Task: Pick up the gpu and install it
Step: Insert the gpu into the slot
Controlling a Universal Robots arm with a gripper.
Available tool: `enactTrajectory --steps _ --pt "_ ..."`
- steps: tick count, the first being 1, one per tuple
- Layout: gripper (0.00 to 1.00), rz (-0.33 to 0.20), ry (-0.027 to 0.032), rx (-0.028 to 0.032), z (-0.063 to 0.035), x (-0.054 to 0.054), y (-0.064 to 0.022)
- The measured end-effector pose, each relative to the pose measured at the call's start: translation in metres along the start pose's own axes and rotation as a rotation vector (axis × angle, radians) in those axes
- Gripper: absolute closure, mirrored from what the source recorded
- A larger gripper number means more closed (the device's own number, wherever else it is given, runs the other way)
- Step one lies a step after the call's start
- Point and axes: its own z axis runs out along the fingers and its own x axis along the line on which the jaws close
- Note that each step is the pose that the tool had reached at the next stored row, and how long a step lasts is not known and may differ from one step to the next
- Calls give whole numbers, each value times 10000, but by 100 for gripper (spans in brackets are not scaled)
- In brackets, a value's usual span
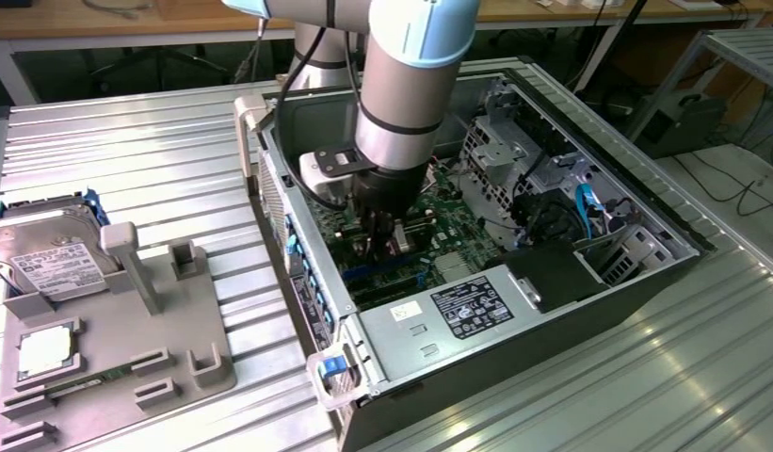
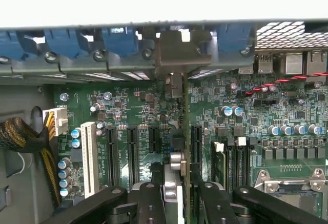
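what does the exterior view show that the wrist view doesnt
Exterior view adds the arm, the computer case walls and a hard drive on the grey holder. Wrist view adds the gpu edge-on between the fingers, among the black card slots. Both share the green motherboard and the gripper.

Arm's hand (image 1: 383, 231) deep inside the open computer case (image 1: 524, 372), over the motherboard (image 1: 457, 222).

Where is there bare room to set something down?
Ribbed table is bare beyond the grey fixture and past the case at the exterior view's right. Crowded: inside the case, around the hand gripping the gpu.
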Motion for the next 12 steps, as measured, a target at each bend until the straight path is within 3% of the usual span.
enactTrajectory --steps 12 --pt "69 -4 -9 -14 66 0 0"
